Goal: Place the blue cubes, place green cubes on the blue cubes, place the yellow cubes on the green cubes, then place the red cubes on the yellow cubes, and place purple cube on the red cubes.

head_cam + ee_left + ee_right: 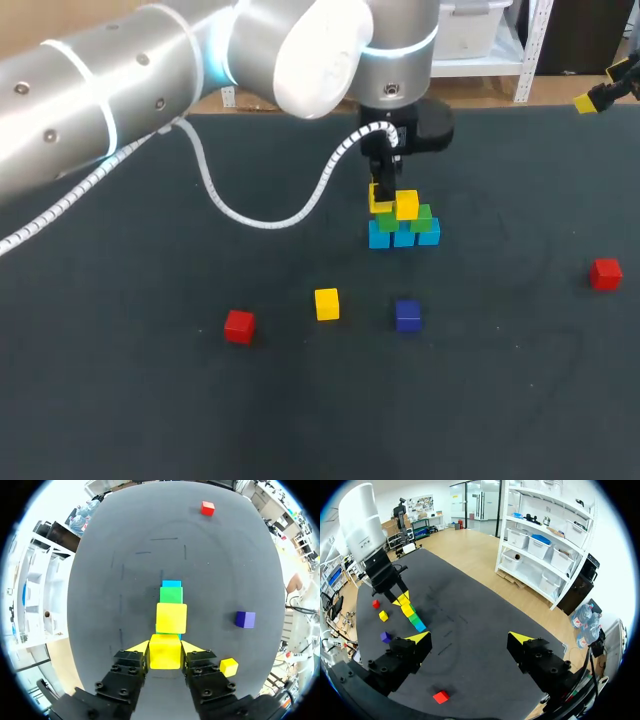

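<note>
Left gripper (165,648) is clamped on a yellow cube (165,654) right at the stack (403,225), just beside the placed yellow (407,205) that sits on the greens (421,217) above the blue row (403,238). Right gripper (470,639) hangs wide open by the table's (150,400) far right corner, nothing between its fingers. Loose around the stack are two reds (239,326), a spare yellow (327,304) and a purple cube (408,315).

Blue cubes (171,583) visible at bottom of stack (171,617)

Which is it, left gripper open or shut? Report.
Left gripper shut on the yellow cube: both fingertips touch its opposite sides.
</note>
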`<state>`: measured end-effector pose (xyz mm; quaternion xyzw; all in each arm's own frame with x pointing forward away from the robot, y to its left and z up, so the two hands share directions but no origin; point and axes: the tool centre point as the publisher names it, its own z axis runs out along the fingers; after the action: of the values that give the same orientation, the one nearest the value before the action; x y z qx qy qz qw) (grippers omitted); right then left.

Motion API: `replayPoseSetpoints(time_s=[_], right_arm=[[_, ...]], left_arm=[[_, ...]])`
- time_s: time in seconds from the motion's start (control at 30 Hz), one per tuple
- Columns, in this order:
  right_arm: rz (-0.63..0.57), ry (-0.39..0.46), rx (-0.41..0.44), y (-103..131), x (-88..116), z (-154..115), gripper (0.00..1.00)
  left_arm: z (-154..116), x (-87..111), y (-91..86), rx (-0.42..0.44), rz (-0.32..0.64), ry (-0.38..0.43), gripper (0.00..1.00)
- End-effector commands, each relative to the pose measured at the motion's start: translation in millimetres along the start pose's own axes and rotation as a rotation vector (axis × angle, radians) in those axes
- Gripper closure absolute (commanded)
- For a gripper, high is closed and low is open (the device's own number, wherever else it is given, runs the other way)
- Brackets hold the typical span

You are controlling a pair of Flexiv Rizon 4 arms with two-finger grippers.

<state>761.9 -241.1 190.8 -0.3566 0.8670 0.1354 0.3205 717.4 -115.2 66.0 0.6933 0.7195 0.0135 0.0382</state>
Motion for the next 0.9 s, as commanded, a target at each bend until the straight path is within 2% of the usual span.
replayPoseSetpoints(time_s=[0.03, 0.9], right_arm=[[-0.001, -0.002, -0.002, -0.4, 0.3, 0.3, 0.00], [-0.001, -0.002, -0.002, -0.4, 0.3, 0.3, 0.00]], left_arm=[[0.9, 2.5, -2.0, -0.005, -0.003, -0.009, 1.00], [7.2, -0.5, -4.0, 0.006, 0.008, -0.023, 1.00]])
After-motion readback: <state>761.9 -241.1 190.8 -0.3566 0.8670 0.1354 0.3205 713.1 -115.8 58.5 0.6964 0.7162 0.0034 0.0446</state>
